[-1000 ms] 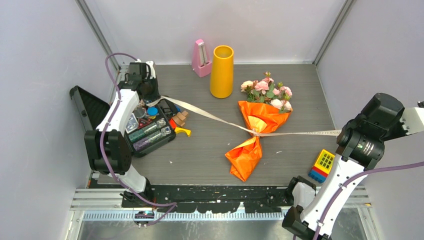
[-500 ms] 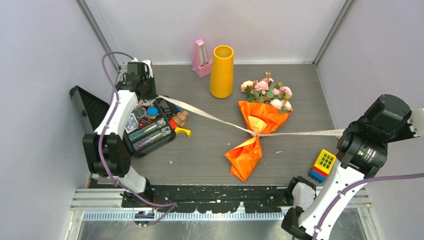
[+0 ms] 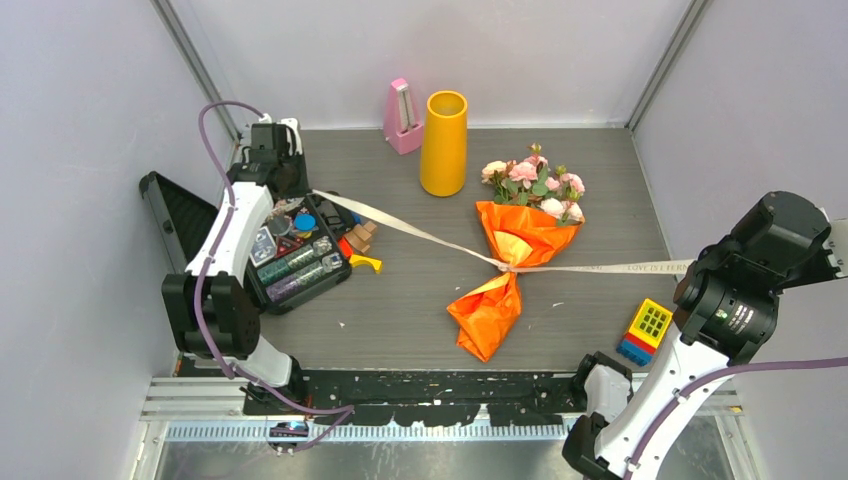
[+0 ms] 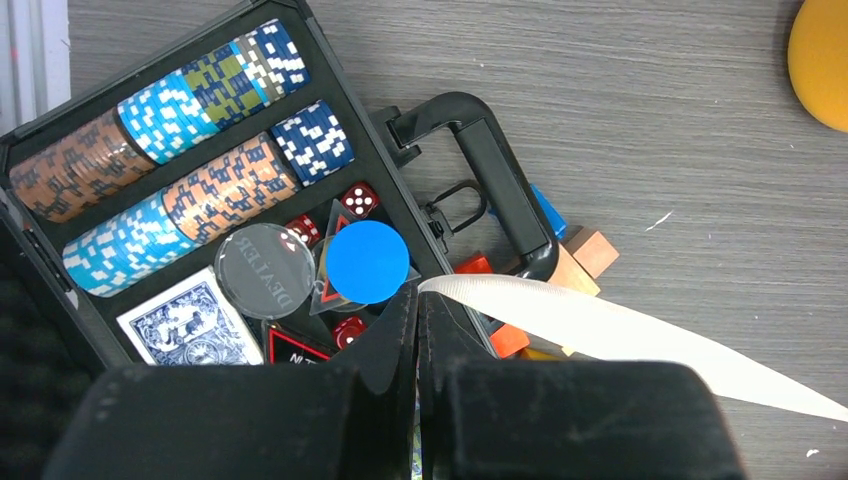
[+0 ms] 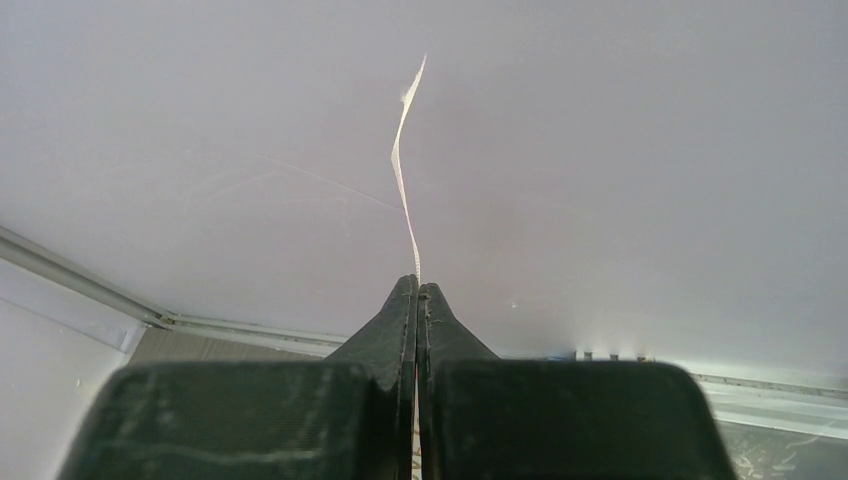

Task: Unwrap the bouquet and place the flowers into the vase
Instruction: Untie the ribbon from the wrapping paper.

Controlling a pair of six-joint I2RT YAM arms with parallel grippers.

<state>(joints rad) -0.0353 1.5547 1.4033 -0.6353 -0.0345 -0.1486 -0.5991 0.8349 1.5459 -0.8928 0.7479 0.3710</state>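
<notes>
Top external view, with wrist views. The bouquet lies flat, right of the vase and nearer the arms. Its orange paper holds the flowers, whose pink heads spill from the wide end just right of the vase's foot. A beige ribbon cinches the paper's waist and runs out taut on both sides. The left gripper, left of the vase, has its jaws pressed together on one ribbon end. The right gripper, far right of the vase, pinches the other end the same way. The vase stands upright with its mouth open upward. Left of it and nearer, an open black case holds rows of poker chips, a card deck, red dice and a blue disc. A pink metronome stands just left of the vase.
</notes>
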